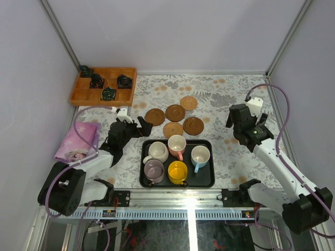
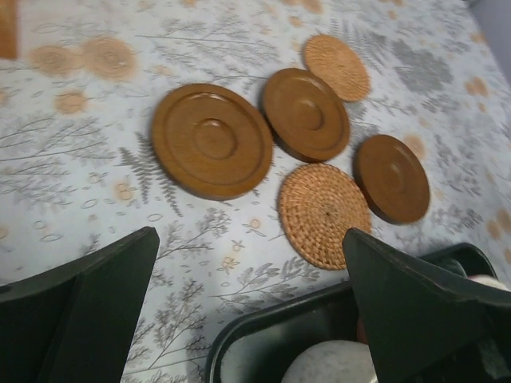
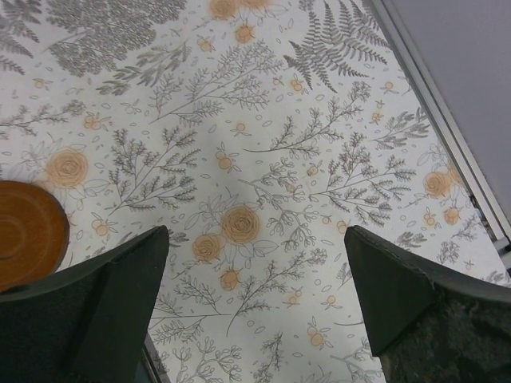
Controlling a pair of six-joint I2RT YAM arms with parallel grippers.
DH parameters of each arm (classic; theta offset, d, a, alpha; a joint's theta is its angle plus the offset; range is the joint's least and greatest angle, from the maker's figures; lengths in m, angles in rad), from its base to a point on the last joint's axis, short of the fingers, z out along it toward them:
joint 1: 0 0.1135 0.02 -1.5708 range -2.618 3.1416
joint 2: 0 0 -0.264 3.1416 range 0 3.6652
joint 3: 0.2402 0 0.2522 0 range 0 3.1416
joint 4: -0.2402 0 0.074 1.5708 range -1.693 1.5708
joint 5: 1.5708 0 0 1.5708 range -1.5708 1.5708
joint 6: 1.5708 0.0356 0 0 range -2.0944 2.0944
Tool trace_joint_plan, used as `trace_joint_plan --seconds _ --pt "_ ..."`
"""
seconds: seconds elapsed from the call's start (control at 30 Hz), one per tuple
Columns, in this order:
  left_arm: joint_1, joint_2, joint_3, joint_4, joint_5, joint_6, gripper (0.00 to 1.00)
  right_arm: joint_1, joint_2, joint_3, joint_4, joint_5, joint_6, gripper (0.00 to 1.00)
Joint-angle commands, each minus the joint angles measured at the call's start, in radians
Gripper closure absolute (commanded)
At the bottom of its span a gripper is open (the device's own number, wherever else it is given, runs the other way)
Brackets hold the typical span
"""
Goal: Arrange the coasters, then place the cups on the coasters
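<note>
- Five round coasters point(image 1: 175, 112) lay in a loose cluster on the floral-patterned surface point(image 1: 230, 164), just beyond the black tray point(image 1: 209, 181); three were smooth brown wood and two were woven.
- Five cups point(image 1: 177, 171) stood inside the tray, none on a coaster: cream, pink-handled and blue-handled in the far row, lilac and yellow nearer the arms.
- The left pincer point(image 1: 142, 127) hovered by the tray's far left corner, jaws spread wide and empty, facing the cluster. In its wrist view the nearest woven coaster point(image 2: 323, 214) lay just beyond the tray's rim.
- The right pincer point(image 1: 234, 125) hung over bare cloth to the right of the cluster, jaws wide and holding nothing. Part of a wooden coaster point(image 3: 24, 231) showed at the left edge of its wrist view.
- A wooden compartment box point(image 1: 103, 86) holding small dark objects sat in the far left corner, with a pink printed pouch point(image 1: 78, 141) at the left side.
</note>
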Motion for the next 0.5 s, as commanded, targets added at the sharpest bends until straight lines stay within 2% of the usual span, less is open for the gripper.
trace_joint_plan --seconds 0.0,0.03,0.1,0.2,0.27,0.47 --pt "-0.007 0.082 -0.135 0.519 0.302 0.113 0.00 -0.002 -0.063 -0.029 0.125 -0.021 -0.067 0.01" --pt "-0.021 0.107 -0.158 0.615 0.401 0.201 0.00 -0.002 -0.073 -0.035 0.133 -0.022 -0.073 0.01" --pt "-0.080 0.129 -0.155 0.625 0.478 0.366 0.00 -0.002 -0.092 -0.046 0.147 -0.023 -0.078 0.01" --pt "-0.174 0.154 -0.065 0.357 0.471 0.548 0.00 -0.002 -0.122 -0.061 0.167 -0.024 -0.087 0.01" --pt "-0.200 0.198 -0.019 0.283 0.499 0.598 0.00 -0.001 -0.141 -0.072 0.182 -0.028 -0.094 0.01" --pt "-0.205 0.352 0.031 0.347 0.663 0.593 0.00 -0.002 -0.154 -0.068 0.193 -0.033 -0.125 0.01"
